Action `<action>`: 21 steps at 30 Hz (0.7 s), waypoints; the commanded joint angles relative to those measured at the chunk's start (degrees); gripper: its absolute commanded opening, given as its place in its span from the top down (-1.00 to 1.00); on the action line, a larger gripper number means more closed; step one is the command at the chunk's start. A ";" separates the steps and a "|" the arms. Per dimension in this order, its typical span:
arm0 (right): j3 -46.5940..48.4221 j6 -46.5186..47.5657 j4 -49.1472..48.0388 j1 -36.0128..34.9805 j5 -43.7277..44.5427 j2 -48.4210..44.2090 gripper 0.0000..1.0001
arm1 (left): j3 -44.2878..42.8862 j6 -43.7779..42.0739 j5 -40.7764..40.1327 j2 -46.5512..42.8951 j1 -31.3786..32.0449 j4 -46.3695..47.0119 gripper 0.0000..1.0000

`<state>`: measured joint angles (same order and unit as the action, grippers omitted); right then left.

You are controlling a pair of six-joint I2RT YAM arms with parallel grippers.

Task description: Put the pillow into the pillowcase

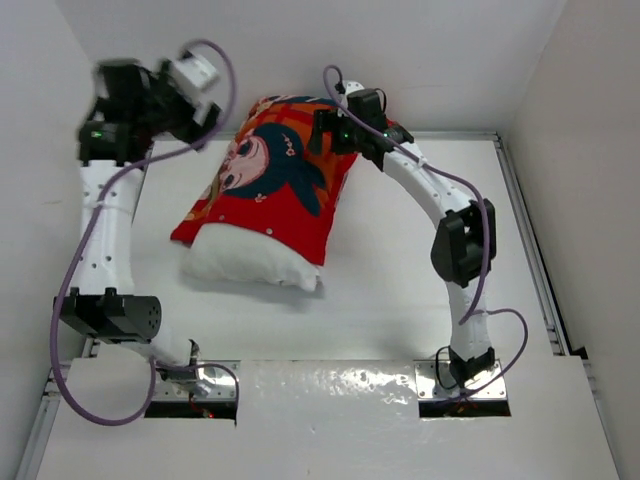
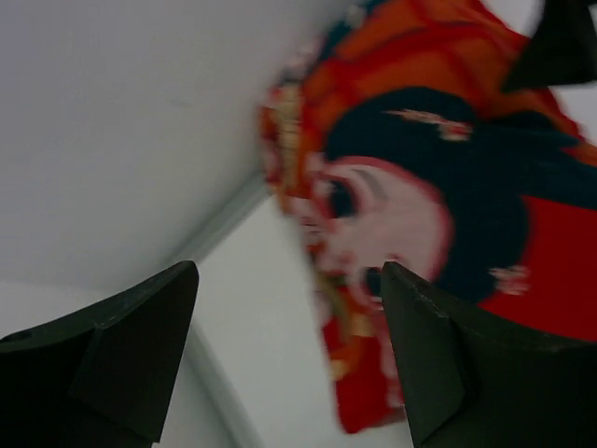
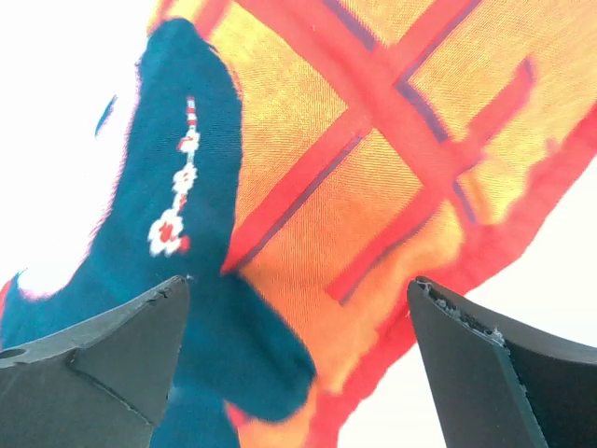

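Pillow mostly cased, near end bare

The pillow (image 1: 250, 265) lies on the table (image 1: 400, 280), its white near end poking out of the pillowcase (image 1: 280, 180), so the mouth likely needs pulling down. Farther back, the right gripper (image 3: 298, 285) hovers over the case's closed end, jaws apart, holding nothing. The left gripper (image 2: 289, 280), also spread and empty, hangs raised beside the far-left edge.

The pillowcase (image 1: 280, 185) lies slanted on the white table (image 1: 400, 290). It covers most of the pillow (image 1: 250, 265), and only the near end of the pillow sticks out bare. The right gripper (image 1: 322, 133) is at the far right corner of the case. The left gripper (image 1: 200, 118), blurred, is just beside its far left edge.
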<state>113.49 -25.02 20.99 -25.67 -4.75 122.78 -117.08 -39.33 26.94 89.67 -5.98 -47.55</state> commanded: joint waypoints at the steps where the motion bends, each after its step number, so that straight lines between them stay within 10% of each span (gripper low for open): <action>1: 1.84 1.19 4.06 0.09 1.75 -5.51 -0.98 | 14.88 -2.86 -4.41 2.88 7.36 -12.66 -0.54; 7: -19.16 3.40 2.29 0.53 16.43 -29.58 -0.98 | 33.19 -3.46 -12.44 -8.61 27.39 -5.90 -0.72; 14: -56.12 -8.09 -0.94 -4.20 13.19 -60.25 -0.98 | 46.49 -16.91 -16.73 -17.34 28.48 -3.17 -0.80; 21: -74.37 -16.64 -7.89 -12.29 13.36 -68.55 -0.98 | 50.72 -12.27 -22.19 -14.61 28.65 6.67 -0.70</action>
<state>42.44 -36.27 17.21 -35.33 8.36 54.74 -67.68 -52.97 8.91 73.78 22.87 -47.55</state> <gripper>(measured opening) 0.986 0.860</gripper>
